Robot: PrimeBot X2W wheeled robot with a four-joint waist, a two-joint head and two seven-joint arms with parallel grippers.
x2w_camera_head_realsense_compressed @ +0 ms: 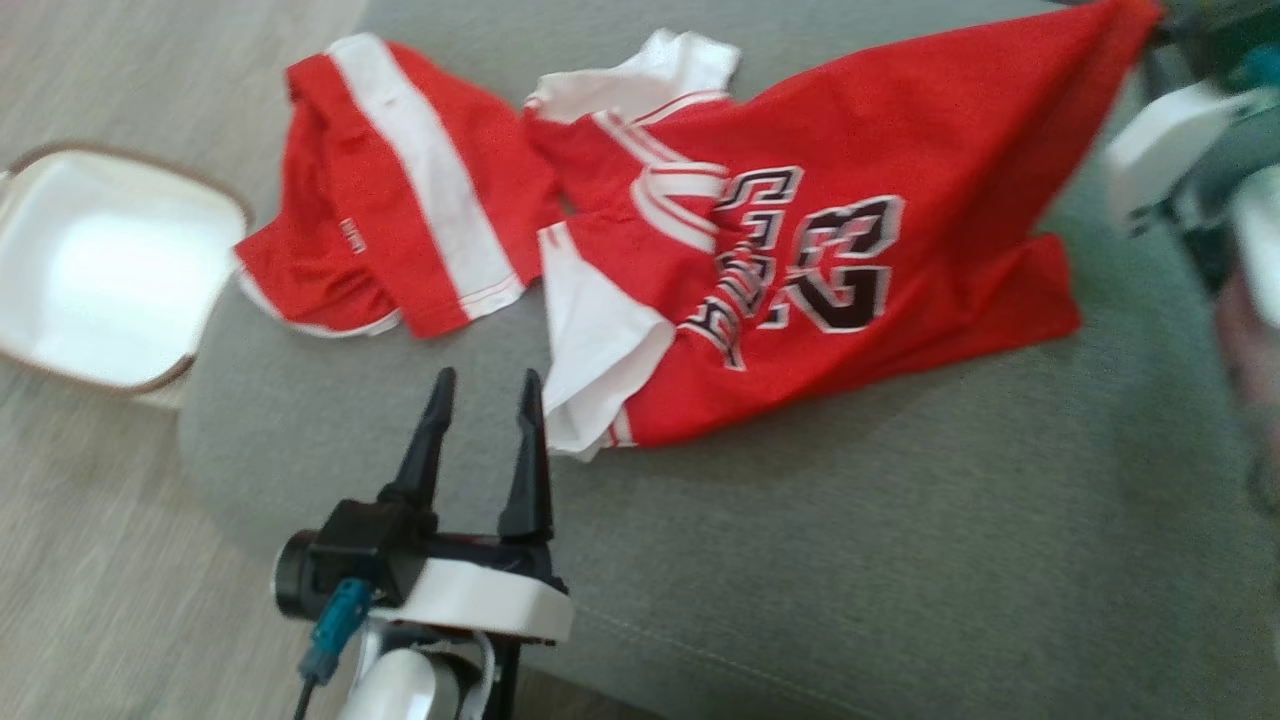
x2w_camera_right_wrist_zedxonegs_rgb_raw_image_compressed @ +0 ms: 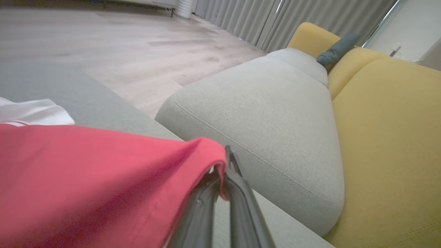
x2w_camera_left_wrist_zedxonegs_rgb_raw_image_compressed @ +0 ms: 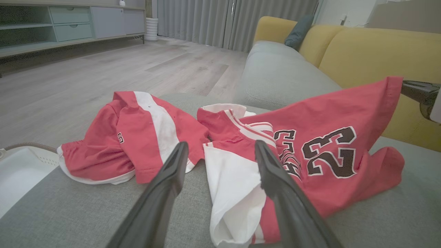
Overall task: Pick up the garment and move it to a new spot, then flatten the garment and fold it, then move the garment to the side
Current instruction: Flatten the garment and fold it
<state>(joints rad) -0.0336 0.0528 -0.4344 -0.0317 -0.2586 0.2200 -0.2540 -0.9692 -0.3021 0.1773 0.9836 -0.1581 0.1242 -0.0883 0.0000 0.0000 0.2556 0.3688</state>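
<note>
The garment, a red jersey [x2w_camera_head_realsense_compressed: 880, 140] with white sleeves and a black "23", lies crumpled on the grey sofa seat [x2w_camera_head_realsense_compressed: 850, 540]. One red hem corner [x2w_camera_right_wrist_zedxonegs_rgb_raw_image_compressed: 193, 151] is pulled up and to the right, with my right gripper [x2w_camera_right_wrist_zedxonegs_rgb_raw_image_compressed: 225, 162] shut on it. In the left wrist view that gripper [x2w_camera_left_wrist_zedxonegs_rgb_raw_image_compressed: 404, 89] shows as dark fingers at the raised corner [x2w_camera_left_wrist_zedxonegs_rgb_raw_image_compressed: 392, 84]. My left gripper [x2w_camera_head_realsense_compressed: 487, 385] stands open well above the seat, empty. Its right fingertip [x2w_camera_left_wrist_zedxonegs_rgb_raw_image_compressed: 260, 148] is close to the jersey's white sleeve [x2w_camera_left_wrist_zedxonegs_rgb_raw_image_compressed: 231, 179].
Red shorts with a white stripe [x2w_camera_head_realsense_compressed: 400, 200] lie to the left of the jersey. A white basket [x2w_camera_head_realsense_compressed: 100, 270] stands on the wooden floor beyond the sofa's left edge. A yellow backrest [x2w_camera_left_wrist_zedxonegs_rgb_raw_image_compressed: 361, 51] runs along the right, and another grey cushion [x2w_camera_right_wrist_zedxonegs_rgb_raw_image_compressed: 262, 117] lies further along the sofa.
</note>
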